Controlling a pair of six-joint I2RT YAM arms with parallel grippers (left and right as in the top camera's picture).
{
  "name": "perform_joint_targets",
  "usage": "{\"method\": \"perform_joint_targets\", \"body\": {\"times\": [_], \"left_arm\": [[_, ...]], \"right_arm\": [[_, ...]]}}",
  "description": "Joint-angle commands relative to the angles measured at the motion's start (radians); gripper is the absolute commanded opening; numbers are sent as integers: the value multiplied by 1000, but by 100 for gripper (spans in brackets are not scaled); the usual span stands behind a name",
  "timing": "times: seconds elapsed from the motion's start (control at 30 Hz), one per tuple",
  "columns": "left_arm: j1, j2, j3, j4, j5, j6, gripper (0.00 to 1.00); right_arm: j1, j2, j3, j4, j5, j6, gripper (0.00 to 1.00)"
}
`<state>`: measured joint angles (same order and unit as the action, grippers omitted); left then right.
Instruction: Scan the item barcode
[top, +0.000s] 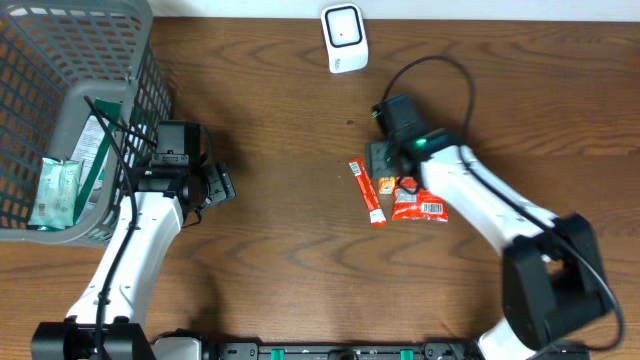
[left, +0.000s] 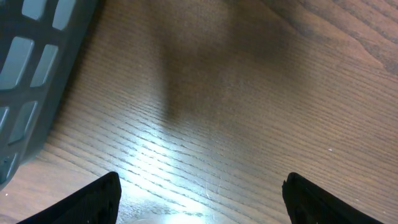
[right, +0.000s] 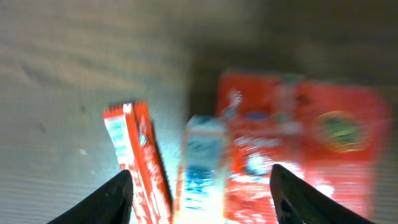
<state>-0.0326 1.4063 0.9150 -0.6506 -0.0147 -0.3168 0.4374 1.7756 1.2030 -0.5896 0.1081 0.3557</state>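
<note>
Three snack items lie together on the wooden table: a long red stick packet, a small orange, white and blue packet, and a wider red packet with a barcode label facing up. My right gripper hovers open just over them; its fingertips straddle the stick and the small packet, and the view is blurred. The white scanner stands at the far edge. Beside the basket, my left gripper is open over bare wood.
A grey mesh basket with green and white packets inside fills the far left corner. A black cable loops behind the right arm near the scanner.
</note>
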Motion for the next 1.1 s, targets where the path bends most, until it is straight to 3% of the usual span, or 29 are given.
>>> {"method": "perform_joint_targets", "body": {"times": [0.0, 0.13, 0.37, 0.8, 0.83, 0.87, 0.93, 0.97, 1.07], "left_arm": [[8, 12, -12, -3, -16, -2, 84], [8, 12, -12, -3, -16, -2, 84], [8, 12, -12, -3, -16, -2, 84], [8, 11, -12, 7, 27, -2, 84], [8, 11, -12, 7, 68, -2, 81], [8, 11, -12, 6, 131, -2, 69], [8, 11, -12, 5, 248, -2, 32], [8, 11, -12, 3, 296, -2, 8], [8, 11, -12, -1, 420, -2, 7]], "right_arm": [[-87, -108, 40, -23, 15, 6, 68], [-185, -146, 40, -59, 14, 2, 73], [-329, -148, 40, -177, 14, 3, 99], [-351, -148, 40, -222, 14, 3, 99], [-351, -148, 40, -223, 14, 3, 99], [-351, -148, 40, -222, 14, 3, 99], [-351, -148, 40, -223, 14, 3, 99], [-351, -148, 40, -222, 14, 3, 99], [-351, -148, 40, -222, 14, 3, 99]]}}
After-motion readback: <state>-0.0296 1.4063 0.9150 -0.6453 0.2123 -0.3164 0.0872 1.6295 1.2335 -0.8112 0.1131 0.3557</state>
